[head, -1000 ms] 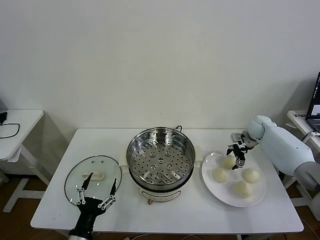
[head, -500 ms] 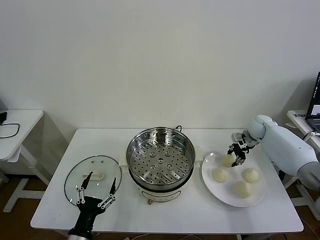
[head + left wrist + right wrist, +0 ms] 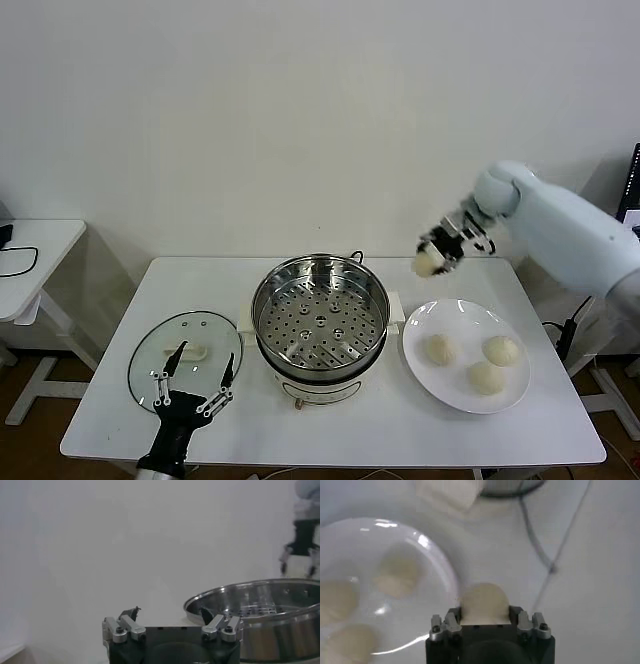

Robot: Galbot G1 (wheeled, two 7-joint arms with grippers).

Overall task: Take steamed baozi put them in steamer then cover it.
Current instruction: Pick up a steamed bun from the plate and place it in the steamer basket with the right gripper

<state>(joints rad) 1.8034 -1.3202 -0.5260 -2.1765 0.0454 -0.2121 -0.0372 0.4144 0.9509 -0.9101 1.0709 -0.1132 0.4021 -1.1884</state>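
My right gripper (image 3: 432,262) is shut on one cream-white baozi (image 3: 484,603), held in the air above the table between the steamer and the plate. Three more baozi (image 3: 486,376) lie on the white plate (image 3: 432,385). The steamer (image 3: 321,318), a shiny steel pot with a perforated tray on a cream base, stands open at the table's middle with nothing in it. Its glass cover (image 3: 186,352) with a cream handle lies flat on the table to the left. My left gripper (image 3: 192,392) is held open in the air, well above the table, holding nothing.
The steamer's power cord (image 3: 555,560) runs across the white table behind the pot. A small white side table (image 3: 35,250) stands at the far left. A laptop edge (image 3: 632,185) shows at the far right.
My right gripper closed on a baozi on the plate, lifted it and carried it up and toward the steamer. The plate now holds three. The left arm stayed put.
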